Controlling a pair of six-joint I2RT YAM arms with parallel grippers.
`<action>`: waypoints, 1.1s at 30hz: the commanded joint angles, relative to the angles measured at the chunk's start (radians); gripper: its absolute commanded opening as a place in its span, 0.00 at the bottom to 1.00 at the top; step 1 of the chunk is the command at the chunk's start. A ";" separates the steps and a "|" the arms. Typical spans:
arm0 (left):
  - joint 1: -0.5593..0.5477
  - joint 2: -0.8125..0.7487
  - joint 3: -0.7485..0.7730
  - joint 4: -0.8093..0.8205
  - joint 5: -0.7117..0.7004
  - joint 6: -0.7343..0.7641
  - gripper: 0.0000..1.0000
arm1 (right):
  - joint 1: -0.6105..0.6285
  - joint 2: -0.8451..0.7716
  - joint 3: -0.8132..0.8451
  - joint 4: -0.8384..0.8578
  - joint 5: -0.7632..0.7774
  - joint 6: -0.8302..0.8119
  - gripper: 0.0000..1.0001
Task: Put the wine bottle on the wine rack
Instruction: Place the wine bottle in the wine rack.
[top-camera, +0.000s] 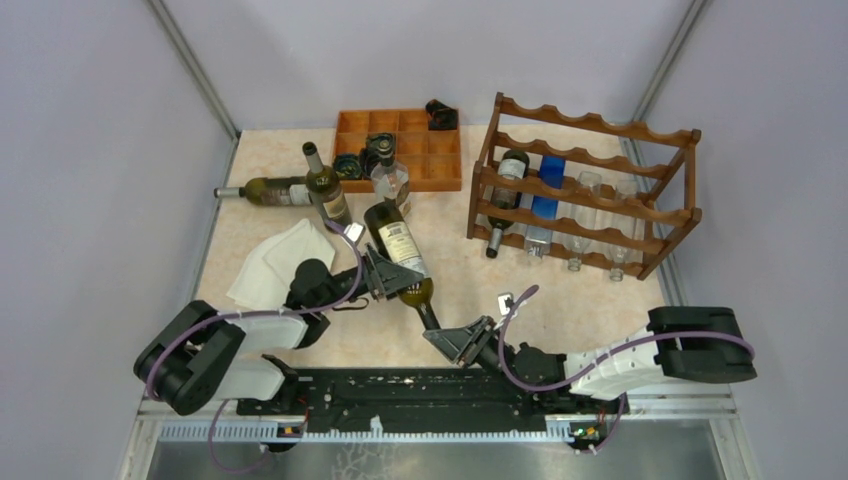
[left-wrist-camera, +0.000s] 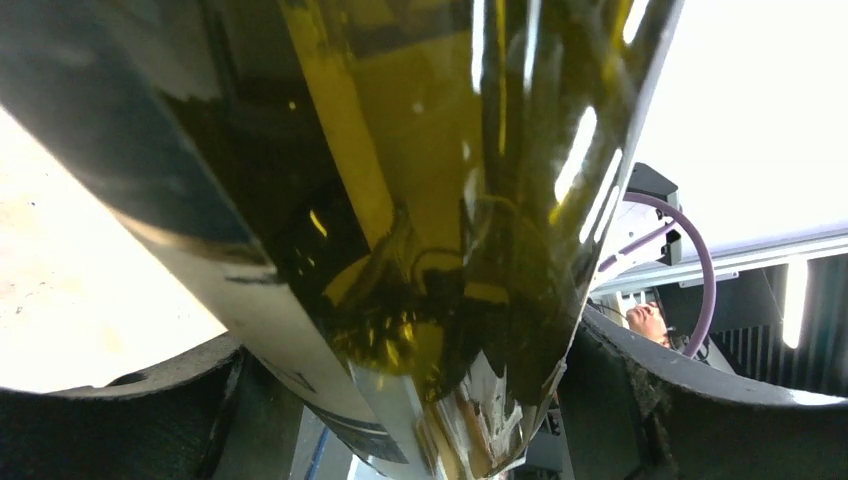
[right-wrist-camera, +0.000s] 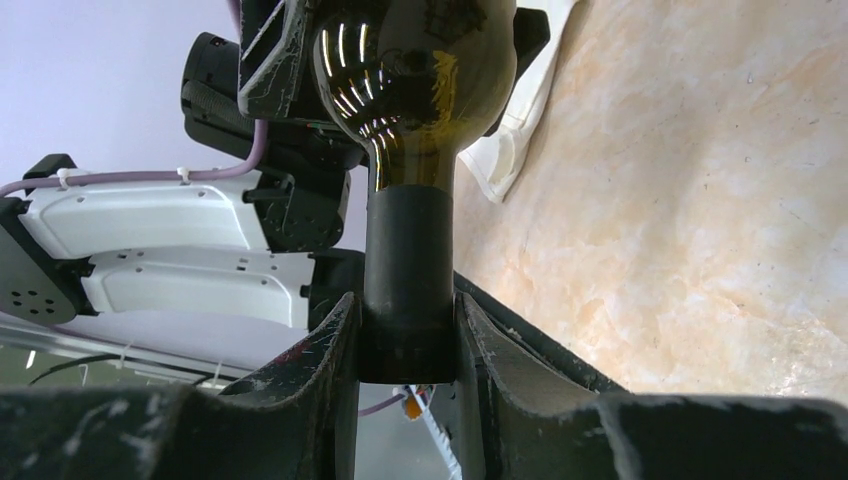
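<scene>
A dark green wine bottle (top-camera: 400, 250) with a white label hangs tilted over the middle of the table, neck toward me. My left gripper (top-camera: 385, 272) is shut on its body, which fills the left wrist view (left-wrist-camera: 420, 200). My right gripper (top-camera: 462, 340) is shut on its black-capped neck (right-wrist-camera: 408, 270), one finger on each side. The reddish-brown wavy wine rack (top-camera: 585, 185) stands at the right rear, apart from both grippers. It holds a dark bottle, a blue one and clear ones.
An orange-brown compartment tray (top-camera: 400, 150) with dark caps sits at the back. Two green bottles (top-camera: 275, 190) are to its left and a clear bottle (top-camera: 390, 178) is in front of it. A white cloth (top-camera: 275, 262) lies at the left, also in the right wrist view (right-wrist-camera: 510, 120).
</scene>
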 joint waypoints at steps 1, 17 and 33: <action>0.054 0.004 0.045 0.172 -0.045 0.018 0.35 | 0.012 -0.047 -0.016 0.043 -0.042 0.002 0.00; -0.014 0.119 0.048 0.329 0.009 -0.061 0.00 | -0.027 -0.025 0.017 0.046 -0.007 -0.027 0.60; -0.081 0.129 0.053 0.310 -0.025 -0.035 0.00 | -0.128 0.018 0.052 0.063 -0.088 -0.011 0.52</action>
